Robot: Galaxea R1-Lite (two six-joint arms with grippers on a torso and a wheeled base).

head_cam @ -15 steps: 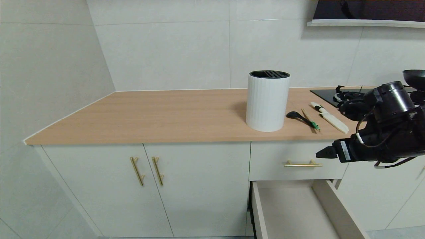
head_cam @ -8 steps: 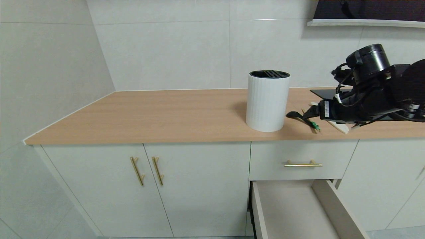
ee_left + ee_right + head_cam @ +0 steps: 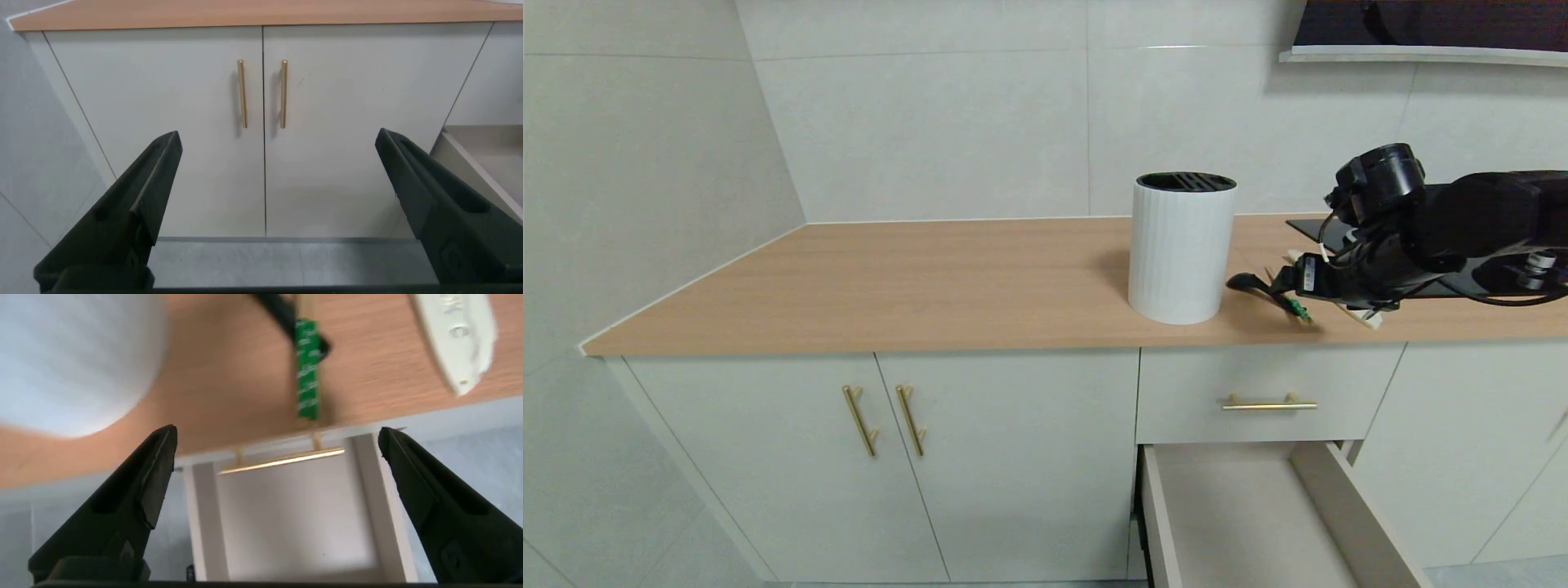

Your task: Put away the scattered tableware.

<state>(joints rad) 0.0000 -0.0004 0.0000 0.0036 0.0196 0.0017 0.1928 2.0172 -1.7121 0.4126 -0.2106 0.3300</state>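
Tableware lies on the wooden countertop just to the right of a tall white ribbed holder. We see a black spoon nearest the holder, then chopsticks with a green band, then a white utensil farthest to the right. The spoon's handle and the chopsticks touch or cross where they meet; we cannot tell which lies on top. The right gripper hangs low over this group, right above the chopsticks, and from its wrist view we see its two fingers spread wide apart, with the green-banded end of the chopsticks between them and farther off. Whether the fingertips touch the counter we cannot tell. Below the counter edge the lower drawer stands pulled open, under a shut drawer front with a gold handle. A black cooktop sits at the back right of the counter. The left gripper hangs low facing the white cupboard doors and their pair of gold handles, its claw also wide apart.
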